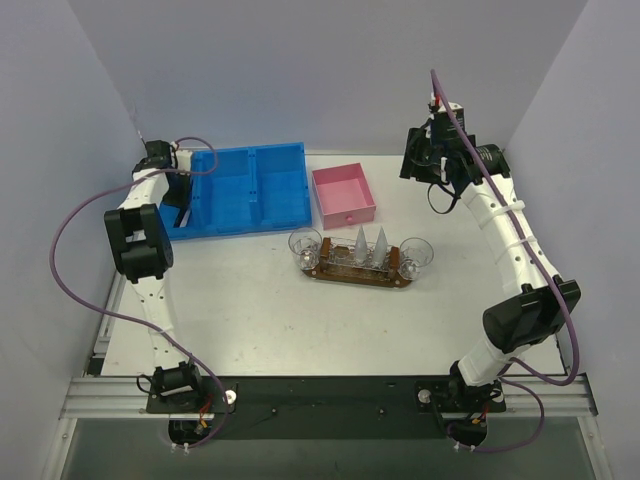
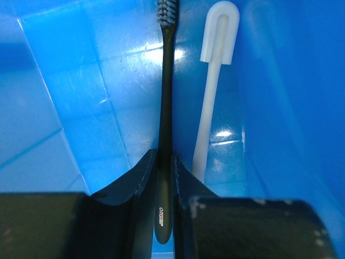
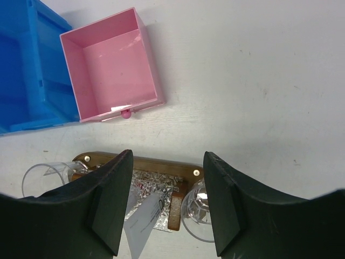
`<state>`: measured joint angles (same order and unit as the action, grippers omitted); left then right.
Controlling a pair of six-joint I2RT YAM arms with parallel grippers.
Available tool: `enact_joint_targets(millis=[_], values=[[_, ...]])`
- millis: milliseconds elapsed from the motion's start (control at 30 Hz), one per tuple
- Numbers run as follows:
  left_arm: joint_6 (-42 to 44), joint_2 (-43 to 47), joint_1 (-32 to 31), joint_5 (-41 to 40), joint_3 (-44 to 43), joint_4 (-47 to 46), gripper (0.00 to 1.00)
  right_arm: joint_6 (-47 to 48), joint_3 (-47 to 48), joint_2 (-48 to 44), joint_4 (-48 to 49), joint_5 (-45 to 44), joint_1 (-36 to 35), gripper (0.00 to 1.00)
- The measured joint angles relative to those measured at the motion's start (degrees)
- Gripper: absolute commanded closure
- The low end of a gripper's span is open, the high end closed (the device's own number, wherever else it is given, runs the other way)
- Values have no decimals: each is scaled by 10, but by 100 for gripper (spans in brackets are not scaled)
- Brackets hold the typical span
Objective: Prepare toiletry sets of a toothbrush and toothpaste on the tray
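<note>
Left jaws: you've got them clamped tight on the handle of the black toothbrush (image 2: 164, 108), down inside the blue bin (image 2: 81, 108). The handle runs straight out ahead of the jaws, with the bristle head at the far end.
White toothbrush (image 2: 213, 102): it's in the bin just right of your left jaws, roughly parallel to the black one, head pointing the same way. They're close, but I can't tell if the two touch.
Right jaws: about half open, gripping nothing, held up over the worktop (image 1: 250, 300), so you're looking down through the gap.
Tray (image 3: 156, 163): dark wood, below your right jaws, with its long edge crossing the gap between them. It's well apart from your left jaws.
Toothpaste (image 1: 358, 247): two pale tubes side by side on the middle of the tray, below the right jaws. From the overhead camera they look pointy end up, but I can't say for sure whether they stand or lean.
Clear cups (image 1: 305, 245): one at each end of the tray, so more or less one under each right jaw. I can't tell if they're on the wood or just touching it.
Pink box (image 3: 110, 70): open top, ahead of the right jaws and a bit left, apart from the tray.
Bin and box: just beside each other, with the bin further left of your right jaws.
</note>
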<state>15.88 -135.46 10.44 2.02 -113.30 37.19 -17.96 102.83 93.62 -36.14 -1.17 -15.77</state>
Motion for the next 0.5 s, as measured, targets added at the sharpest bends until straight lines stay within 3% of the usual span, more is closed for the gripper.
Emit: enact_joint_targets(millis=[133,300,500], values=[[1,0,0,-1,0,0,100,0,0,0,-2,1,0,50],[-3,3,0,2,5,-8,100,0,0,0,-2,2,0,50],[-23,40,0,8,72,-55,100,0,2,0,-2,2,0,50]])
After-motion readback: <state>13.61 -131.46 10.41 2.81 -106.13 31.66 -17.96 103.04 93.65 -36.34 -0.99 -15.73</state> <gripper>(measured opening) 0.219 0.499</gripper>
